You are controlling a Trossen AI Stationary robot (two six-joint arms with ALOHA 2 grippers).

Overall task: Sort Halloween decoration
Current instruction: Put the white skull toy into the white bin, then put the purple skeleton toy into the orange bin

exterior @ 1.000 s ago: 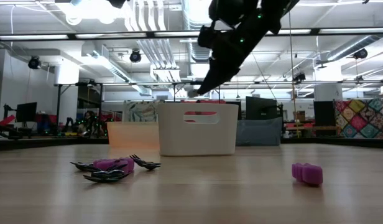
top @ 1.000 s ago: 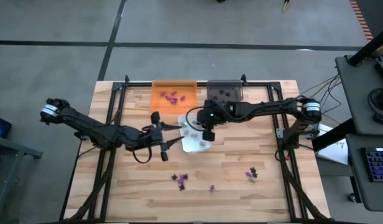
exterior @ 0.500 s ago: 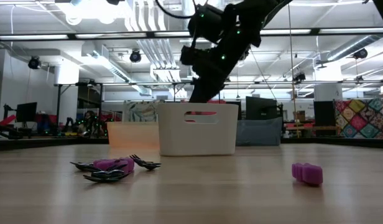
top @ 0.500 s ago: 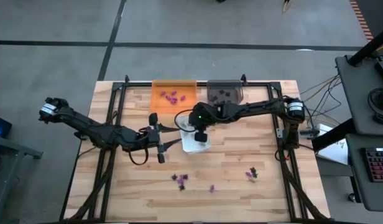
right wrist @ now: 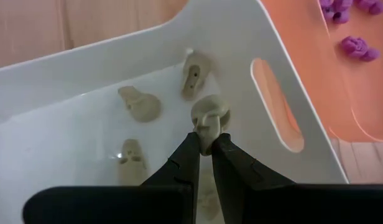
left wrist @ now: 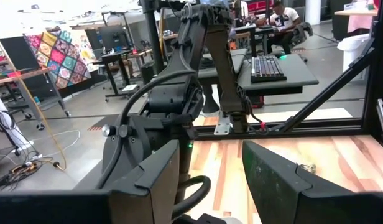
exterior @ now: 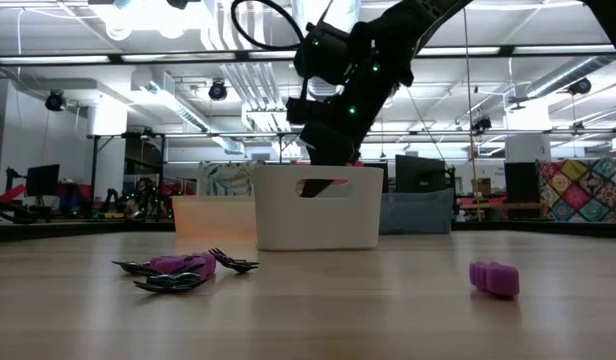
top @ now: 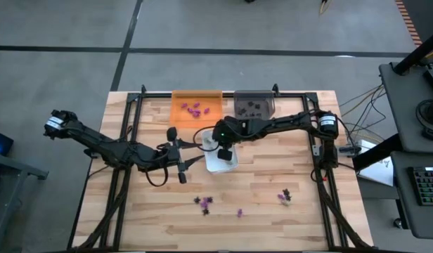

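Observation:
My right gripper [right wrist: 205, 147] is shut on a pale beige skull [right wrist: 210, 117] and reaches down into the white tray [top: 221, 164] at mid table; in the low view it dips behind the tray's rim [exterior: 318, 168]. At least four more beige skulls [right wrist: 140, 103] lie on the tray floor. My left gripper [top: 197, 152] stands open and level just left of the tray, with nothing between its fingers [left wrist: 155, 180]. Purple and black pieces [top: 204, 202] lie loose on the near part of the table. My right gripper pinches the skull's lower end [right wrist: 207, 133] between its two fingertips, so most of the skull sticks out past them. The fingers slant down from above into the tray. The skull hangs clear above the tray floor, close to the wall with the handle slot [right wrist: 275, 102].
The orange tray [top: 197, 107] with purple pieces and the grey tray [top: 254, 105] with black pieces stand at the far edge. More loose pieces [top: 285, 197] lie near right, another purple one [exterior: 493, 279] shows in the low view. A black metal frame [top: 128, 140] borders the table.
My right gripper has come down and toward the table's left edge with the skull, from above the white tray until its fingertips sink below the tray's rim. It has tipped steeper. It stays shut on the skull.

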